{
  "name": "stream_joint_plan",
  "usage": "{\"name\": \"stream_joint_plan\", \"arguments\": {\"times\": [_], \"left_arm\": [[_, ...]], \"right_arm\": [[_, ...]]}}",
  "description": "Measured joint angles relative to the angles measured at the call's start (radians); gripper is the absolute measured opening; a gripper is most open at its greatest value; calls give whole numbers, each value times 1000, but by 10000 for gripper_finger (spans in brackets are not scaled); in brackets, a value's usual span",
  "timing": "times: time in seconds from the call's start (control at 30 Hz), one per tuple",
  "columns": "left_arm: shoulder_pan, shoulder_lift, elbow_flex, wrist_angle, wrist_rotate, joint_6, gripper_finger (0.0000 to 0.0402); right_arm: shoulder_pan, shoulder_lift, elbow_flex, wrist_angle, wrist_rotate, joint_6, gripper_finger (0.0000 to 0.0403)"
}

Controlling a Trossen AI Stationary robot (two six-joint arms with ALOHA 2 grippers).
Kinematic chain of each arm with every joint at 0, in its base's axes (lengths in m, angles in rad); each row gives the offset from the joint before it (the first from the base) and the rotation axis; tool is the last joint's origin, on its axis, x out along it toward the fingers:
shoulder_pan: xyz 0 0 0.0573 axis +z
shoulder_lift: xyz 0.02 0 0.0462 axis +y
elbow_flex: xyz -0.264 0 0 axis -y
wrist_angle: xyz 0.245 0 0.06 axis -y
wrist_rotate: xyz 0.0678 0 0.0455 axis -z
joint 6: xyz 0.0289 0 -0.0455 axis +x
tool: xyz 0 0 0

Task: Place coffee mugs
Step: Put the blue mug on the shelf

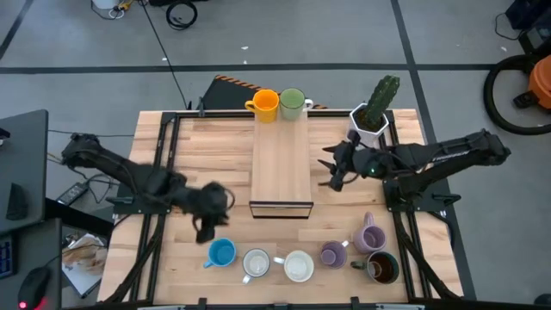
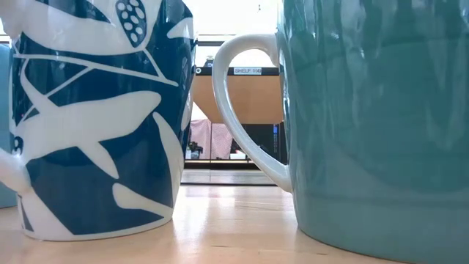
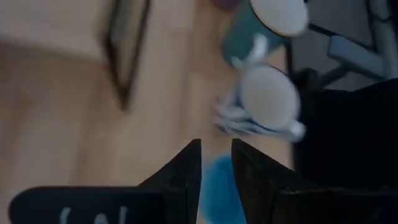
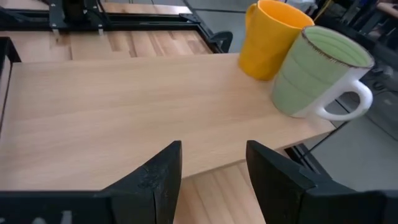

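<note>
Mugs, orange (image 1: 263,104) and green (image 1: 293,103), are being shown placed at upper centre; six along the bottom are being left, both grippers (image 1: 209,226) (image 1: 337,168) part-open, empty.

Overhead looks down at a slant; low camera sits close behind white mugs (image 2: 95,117); wrists face table (image 1: 284,250).

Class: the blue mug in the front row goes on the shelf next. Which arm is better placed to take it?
Left. Its pincer hangs open just above the blue mug; the right pincer is empty beside the raised shelf.
</note>
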Motion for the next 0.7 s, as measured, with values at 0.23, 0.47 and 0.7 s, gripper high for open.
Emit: {"name": "stream_joint_plan", "arguments": {"times": [0.23, 0.47, 0.7], "left_arm": [[-206, 101, 9, -2, -44, -317, 93], [-279, 263, 98, -16, -54, -421, 93], [-287, 439, 284, -180, -64, -448, 93]], "right_arm": [[54, 7, 0, 3, 48, 28, 185], [59, 8, 0, 19, 52, 19, 185], [57, 6, 0, 43, 76, -46, 185]]}}
